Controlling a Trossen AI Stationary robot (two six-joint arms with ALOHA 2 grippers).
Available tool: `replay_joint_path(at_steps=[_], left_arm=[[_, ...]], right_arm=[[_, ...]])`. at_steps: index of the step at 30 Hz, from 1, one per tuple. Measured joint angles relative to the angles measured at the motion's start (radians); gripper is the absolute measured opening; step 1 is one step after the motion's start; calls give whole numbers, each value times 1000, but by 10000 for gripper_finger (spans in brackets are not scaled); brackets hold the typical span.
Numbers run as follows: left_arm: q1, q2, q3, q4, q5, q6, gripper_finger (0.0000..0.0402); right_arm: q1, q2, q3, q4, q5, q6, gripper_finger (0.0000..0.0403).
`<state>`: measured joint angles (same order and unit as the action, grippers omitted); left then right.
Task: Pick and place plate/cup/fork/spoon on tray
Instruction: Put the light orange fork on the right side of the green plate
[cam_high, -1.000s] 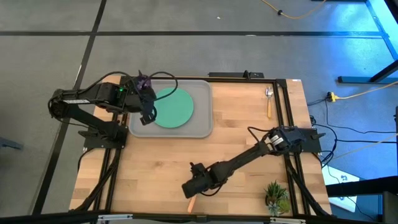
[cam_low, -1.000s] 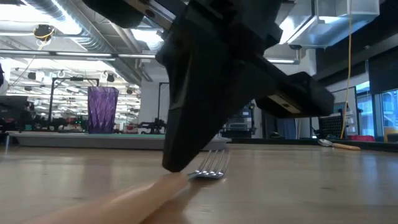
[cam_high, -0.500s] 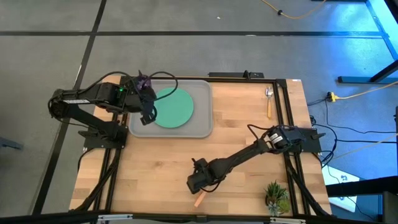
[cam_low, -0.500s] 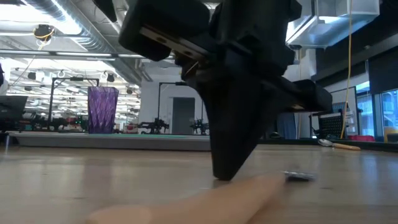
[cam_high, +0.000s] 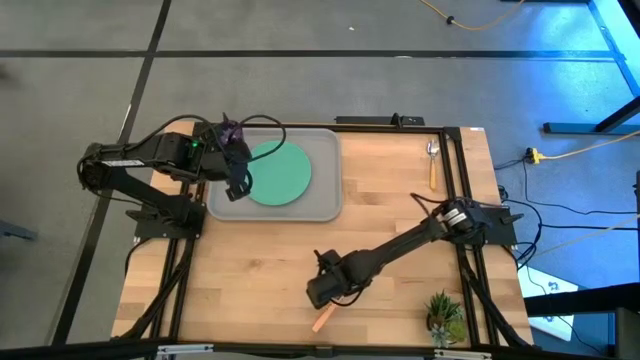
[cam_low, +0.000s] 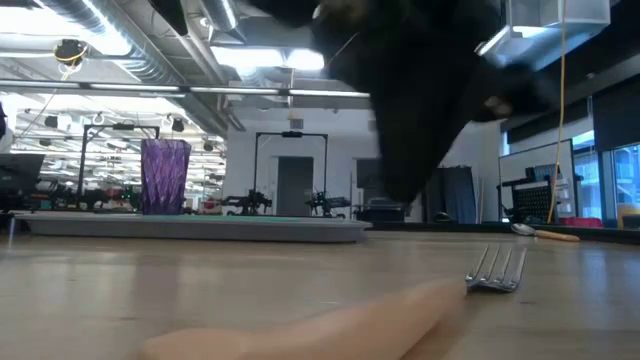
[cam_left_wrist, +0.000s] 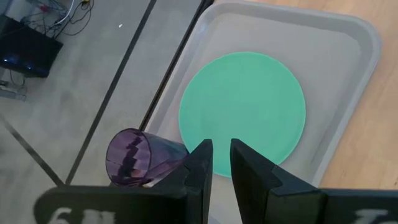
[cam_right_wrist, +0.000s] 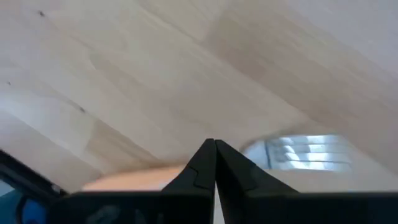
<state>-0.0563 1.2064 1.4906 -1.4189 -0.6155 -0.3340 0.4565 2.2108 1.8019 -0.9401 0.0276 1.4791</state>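
The grey tray lies at the table's far left. The teal plate lies flat in it, and the purple cup stands upright at its far left corner. The fork lies flat on the wood near the front edge, with its orange handle and silver tines. My right gripper is shut just above the fork's neck and clear of the table. My left gripper hovers over the plate's left edge, its fingers a narrow gap apart and empty. The spoon lies at the far right.
A small green potted plant stands at the near right corner, close to the right arm. Bare wood lies between the tray and the fork. The right part of the tray, beside the plate, is bare.
My right gripper had its shut tip down at the fork. It has slid toward the table's right edge, then risen clear of the table. The fork has slid and turned on the wood with it, its tines swinging toward the right. The fork still lies flat.
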Motion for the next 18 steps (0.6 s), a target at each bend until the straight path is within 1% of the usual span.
replay_joint_path(at_steps=[5,7,10,18], left_arm=[[0,0,0,0,0,-19,50],[0,0,0,0,0,-26,50],[0,0,0,0,0,-26,50],[0,0,0,0,0,-31,50]], right_arm=[[11,-8,-1,-89,-5,44,9],[15,-11,-10,-81,-24,57,9],[19,-11,-36,-61,-5,62,9],[18,-11,-138,-30,-28,58,9]])
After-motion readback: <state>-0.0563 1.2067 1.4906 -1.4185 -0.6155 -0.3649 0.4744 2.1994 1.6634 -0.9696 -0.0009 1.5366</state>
